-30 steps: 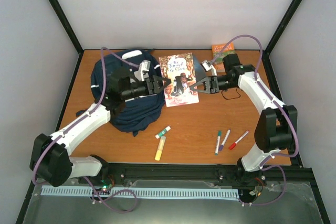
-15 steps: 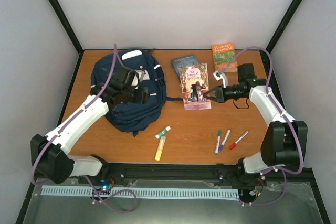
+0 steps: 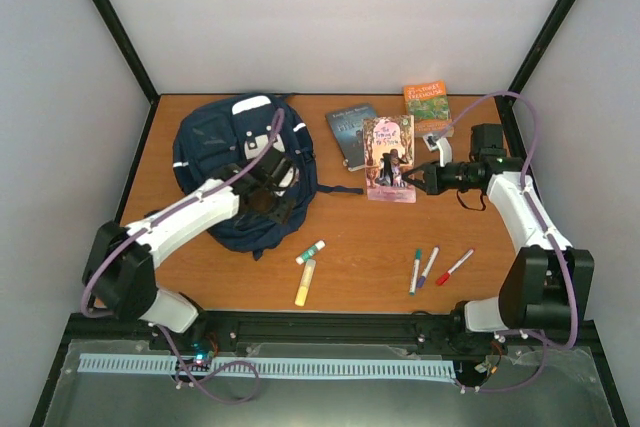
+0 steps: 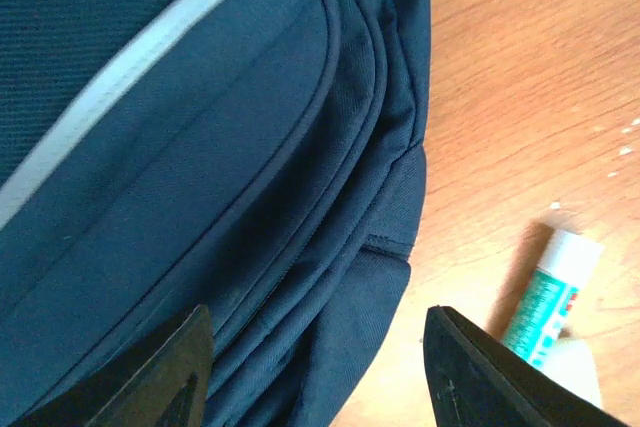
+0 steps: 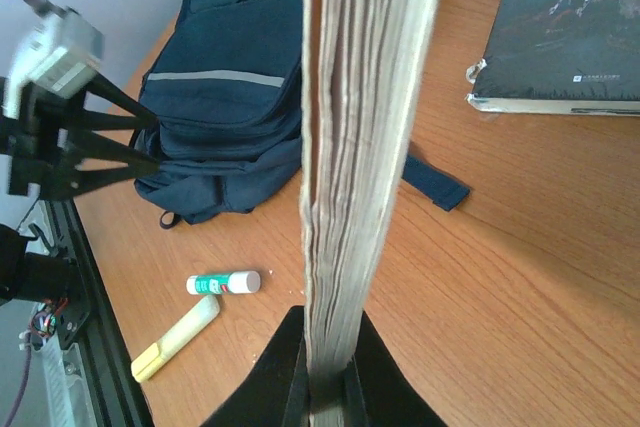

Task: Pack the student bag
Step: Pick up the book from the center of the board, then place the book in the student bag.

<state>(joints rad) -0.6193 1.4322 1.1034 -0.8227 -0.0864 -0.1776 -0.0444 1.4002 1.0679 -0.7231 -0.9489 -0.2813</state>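
The navy student bag (image 3: pixel 235 152) lies flat at the back left of the table; it also fills the left wrist view (image 4: pixel 180 147) and shows in the right wrist view (image 5: pixel 225 87). My left gripper (image 3: pixel 272 197) is open over the bag's lower right edge, jaws spread with fabric between them. My right gripper (image 3: pixel 420 177) is shut on a pink-covered book (image 3: pixel 390 158) and holds it above the table; its page edge (image 5: pixel 365 127) shows in the right wrist view.
A dark blue book (image 3: pixel 352 133) and an orange-green book (image 3: pixel 427 103) lie at the back. A glue stick (image 3: pixel 311 251), a yellow highlighter (image 3: pixel 304 282) and three markers (image 3: pixel 434 267) lie on the front of the table.
My right gripper has carried the pink book further right and down. My left gripper has moved down to the bag's lower right edge.
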